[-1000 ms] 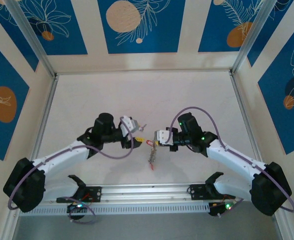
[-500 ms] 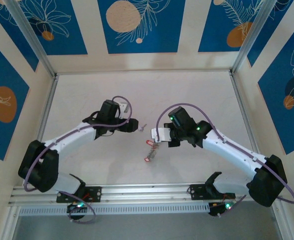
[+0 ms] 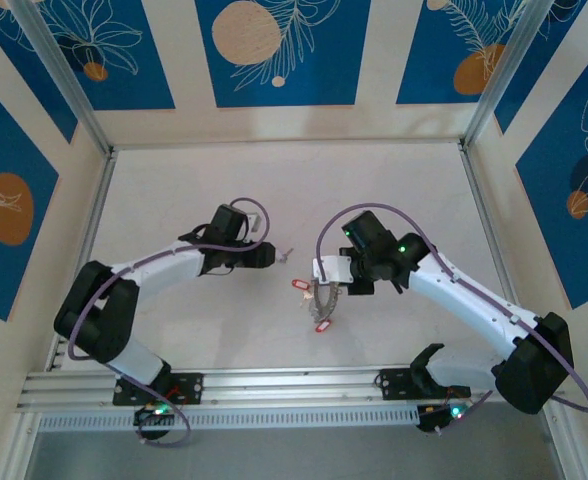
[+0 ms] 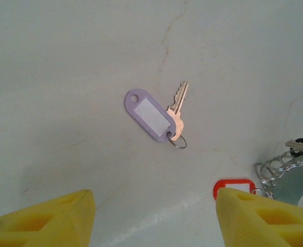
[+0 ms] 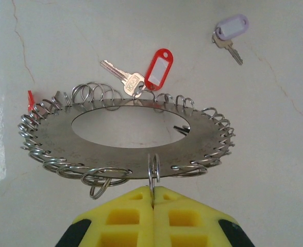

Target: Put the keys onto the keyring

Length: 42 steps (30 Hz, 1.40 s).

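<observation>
Here the right fingers (image 5: 131, 216) clench the stiff, thin keyring (image 5: 48, 138) at its six o'clock edge. The left fingers (image 4: 48, 218) hang released over a light lilac-tagged key (image 4: 154, 116) lying on the worktop (image 4: 64, 77) at twelve o'clock; its tag looks easiest to pinch.

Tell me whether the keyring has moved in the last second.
Yes: the keyring has shifted rightward, away from the loose purple-tagged key, which stayed put.

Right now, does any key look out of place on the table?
Yes. The lilac-tagged key lies alone on the table, apart from the keyring that the right gripper holds; the red-tagged key hangs at its rim.
</observation>
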Each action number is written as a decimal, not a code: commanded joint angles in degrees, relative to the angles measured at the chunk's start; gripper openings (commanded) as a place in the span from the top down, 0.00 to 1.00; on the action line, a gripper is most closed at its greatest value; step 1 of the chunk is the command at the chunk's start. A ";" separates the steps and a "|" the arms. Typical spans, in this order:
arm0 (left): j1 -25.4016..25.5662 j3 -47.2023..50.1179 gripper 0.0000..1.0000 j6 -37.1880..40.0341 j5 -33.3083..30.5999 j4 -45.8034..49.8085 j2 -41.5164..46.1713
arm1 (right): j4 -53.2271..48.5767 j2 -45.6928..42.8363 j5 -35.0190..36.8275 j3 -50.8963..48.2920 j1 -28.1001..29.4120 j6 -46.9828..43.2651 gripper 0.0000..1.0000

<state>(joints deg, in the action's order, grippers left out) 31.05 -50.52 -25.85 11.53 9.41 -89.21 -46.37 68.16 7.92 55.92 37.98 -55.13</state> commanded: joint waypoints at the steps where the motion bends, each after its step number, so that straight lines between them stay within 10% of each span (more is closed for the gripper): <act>1: 0.93 -1.69 0.41 -0.48 0.44 -0.95 -2.00 | -0.79 0.54 -1.91 1.47 -0.62 1.30 1.00; 9: 4.47 -8.69 0.64 2.62 -2.16 3.77 -9.00 | 3.60 -1.58 0.08 0.08 -2.35 3.79 1.00; 30: 10.08 -15.37 0.70 -26.35 -12.63 10.57 -15.98 | 8.88 -5.49 1.48 -4.27 -3.17 4.16 1.00; 42: 10.09 -16.94 0.76 -29.50 -11.53 8.34 -18.03 | 9.97 -6.69 1.35 -5.27 -3.24 4.07 1.00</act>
<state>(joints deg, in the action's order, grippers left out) 40.75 -66.35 -53.23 -0.05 18.02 -106.04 -37.87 63.18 9.52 51.27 35.11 -52.05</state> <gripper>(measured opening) 0.248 0.063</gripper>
